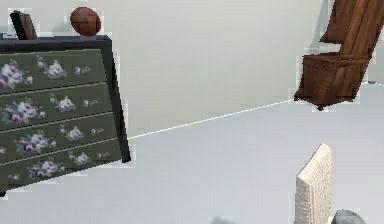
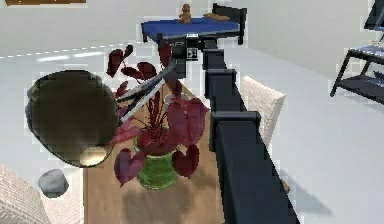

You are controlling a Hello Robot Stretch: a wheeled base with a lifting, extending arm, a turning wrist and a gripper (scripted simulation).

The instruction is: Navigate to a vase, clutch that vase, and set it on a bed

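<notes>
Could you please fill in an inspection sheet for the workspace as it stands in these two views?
Surface: wooden table beneath the arm in the arm side view.
Job's things: round dark-brown vessel, probably the vase, at the gripper's far end; blue bed farther out, with a small brown thing on it.
Clutter: red-leaved plant in a green pot on the table; grey blob left of the table in that view.
Grippers: gripper in front of the plant; it holds the dark-brown vessel.
Cables: nothing seen.
Surroundings: pale chair; dark shelf; floral dresser with a brown ball on top; tall wooden cabinet.
</notes>
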